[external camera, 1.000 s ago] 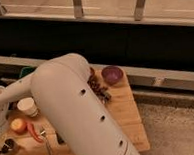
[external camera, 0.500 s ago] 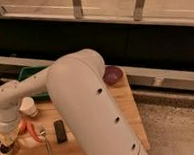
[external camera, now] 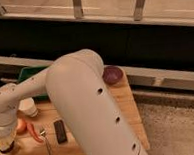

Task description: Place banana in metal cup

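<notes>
gripper (external camera: 6, 143) sits low at the near left corner of the wooden table (external camera: 127, 107), at the end of the white arm (external camera: 87, 107) that fills the middle of the camera view. its lower end is a yellowish, dark-tipped shape, and it covers whatever lies right under it. whether it is holding anything cannot be made out.

banana and metal cup cannot be picked out for certain; the pale yellow patch and dark spot at the gripper's lower end may be them or may be parts of the gripper, and that cannot be told apart.

just right of the gripper lies a round orange fruit (external camera: 20, 126), and beside that a long red pepper (external camera: 33, 131) running near to far. a metal fork (external camera: 45, 138) lies right of the pepper, roughly parallel to it, and a dark rectangular block (external camera: 59, 131) lies right of the fork, close to the arm. a white cup (external camera: 28, 107) stands farther back, behind the orange fruit and pepper. a green tray (external camera: 31, 72) shows at the far left edge of the table, partly hidden by the arm. a purple bowl (external camera: 113, 74) rests at the far right part of the table, well apart from the other things.
</notes>
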`<state>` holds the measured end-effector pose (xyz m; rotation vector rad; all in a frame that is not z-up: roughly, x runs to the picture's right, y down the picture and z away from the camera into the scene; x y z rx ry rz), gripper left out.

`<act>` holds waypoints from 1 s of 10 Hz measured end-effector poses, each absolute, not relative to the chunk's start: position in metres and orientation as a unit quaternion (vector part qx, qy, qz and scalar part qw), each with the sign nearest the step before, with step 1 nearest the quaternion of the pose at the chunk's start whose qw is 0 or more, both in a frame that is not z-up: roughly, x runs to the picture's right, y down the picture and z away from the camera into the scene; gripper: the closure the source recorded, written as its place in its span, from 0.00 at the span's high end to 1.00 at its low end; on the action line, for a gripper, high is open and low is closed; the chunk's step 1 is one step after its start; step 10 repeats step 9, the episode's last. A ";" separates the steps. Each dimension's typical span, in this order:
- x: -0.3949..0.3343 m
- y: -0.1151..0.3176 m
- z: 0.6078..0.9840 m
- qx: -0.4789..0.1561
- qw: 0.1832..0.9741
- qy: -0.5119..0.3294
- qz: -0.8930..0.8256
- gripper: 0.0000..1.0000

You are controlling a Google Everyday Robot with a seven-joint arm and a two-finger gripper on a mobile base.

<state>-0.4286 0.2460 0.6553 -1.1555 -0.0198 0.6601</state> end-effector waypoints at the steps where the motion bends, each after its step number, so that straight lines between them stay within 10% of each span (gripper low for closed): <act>1: -0.432 0.249 0.652 -0.539 0.786 -0.010 0.302 0.45; 5: -0.427 0.245 0.654 -0.533 0.789 -0.003 0.306 0.78; 10: -0.383 0.188 0.652 -0.470 0.803 0.004 0.367 0.80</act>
